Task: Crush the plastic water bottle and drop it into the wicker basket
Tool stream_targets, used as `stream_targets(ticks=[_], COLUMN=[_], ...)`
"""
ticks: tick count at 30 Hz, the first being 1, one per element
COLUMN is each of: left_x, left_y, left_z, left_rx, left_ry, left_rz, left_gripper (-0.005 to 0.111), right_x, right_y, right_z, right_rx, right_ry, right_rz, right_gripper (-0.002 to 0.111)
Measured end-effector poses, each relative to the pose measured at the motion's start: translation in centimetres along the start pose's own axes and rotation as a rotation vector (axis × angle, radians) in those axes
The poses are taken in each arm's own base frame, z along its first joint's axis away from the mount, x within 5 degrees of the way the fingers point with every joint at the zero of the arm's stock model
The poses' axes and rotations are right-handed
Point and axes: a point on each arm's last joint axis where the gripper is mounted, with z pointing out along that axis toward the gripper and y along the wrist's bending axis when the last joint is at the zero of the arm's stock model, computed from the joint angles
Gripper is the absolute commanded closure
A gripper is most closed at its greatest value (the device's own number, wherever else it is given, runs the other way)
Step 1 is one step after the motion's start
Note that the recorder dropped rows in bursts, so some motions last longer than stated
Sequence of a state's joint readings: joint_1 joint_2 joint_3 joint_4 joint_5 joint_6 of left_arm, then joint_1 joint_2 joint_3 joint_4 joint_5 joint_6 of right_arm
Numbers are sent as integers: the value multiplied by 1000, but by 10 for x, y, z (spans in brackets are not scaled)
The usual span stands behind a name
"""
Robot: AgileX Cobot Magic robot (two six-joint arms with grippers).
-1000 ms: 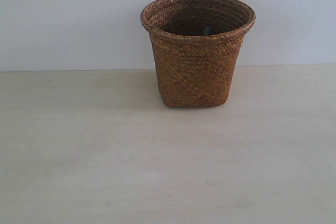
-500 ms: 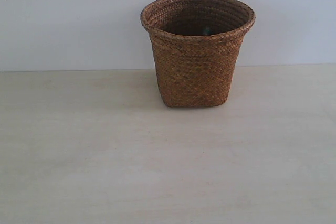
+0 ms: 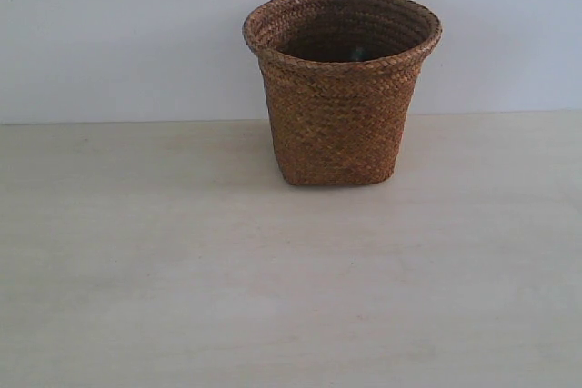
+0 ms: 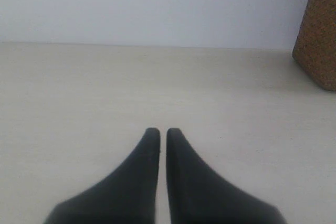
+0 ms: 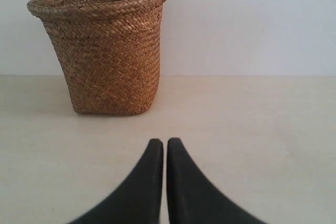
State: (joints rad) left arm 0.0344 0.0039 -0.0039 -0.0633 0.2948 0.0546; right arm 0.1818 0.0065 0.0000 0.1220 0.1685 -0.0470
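Wicker basket (image 3: 338,115): upright near the table's (image 3: 182,297) back edge, just right of centre.
Plastic water bottle: nowhere on the table; a faint greenish glint (image 3: 357,52) deep inside the basket may be it, too small to tell.
Left gripper (image 4: 163,132): fingers clenched, holding nothing.
Right gripper (image 5: 165,142): fingers clenched, holding nothing.
Progress: likely finished, crushing and drop apparently done.

Upright brown wicker basket (image 3: 338,115), dark inside
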Motion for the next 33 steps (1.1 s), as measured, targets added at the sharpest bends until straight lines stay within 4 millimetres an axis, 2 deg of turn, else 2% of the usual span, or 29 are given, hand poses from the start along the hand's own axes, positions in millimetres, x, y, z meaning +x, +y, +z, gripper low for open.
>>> stream_targets(ticks=[7, 13, 33], left_x=[0, 0, 0], left_y=[0, 0, 0], left_z=[0, 0, 0], left_rx=[0, 0, 0], left_ry=[0, 0, 0], left_rz=[0, 0, 0], left_gripper=[103, 103, 103], right_x=[8, 15, 15], right_y=[-6, -6, -6], right_z=[-1, -1, -2], right_rx=[110, 114, 113], right_ry=[87, 158, 168], right_rz=[10, 11, -1], right_gripper=[108, 108, 108])
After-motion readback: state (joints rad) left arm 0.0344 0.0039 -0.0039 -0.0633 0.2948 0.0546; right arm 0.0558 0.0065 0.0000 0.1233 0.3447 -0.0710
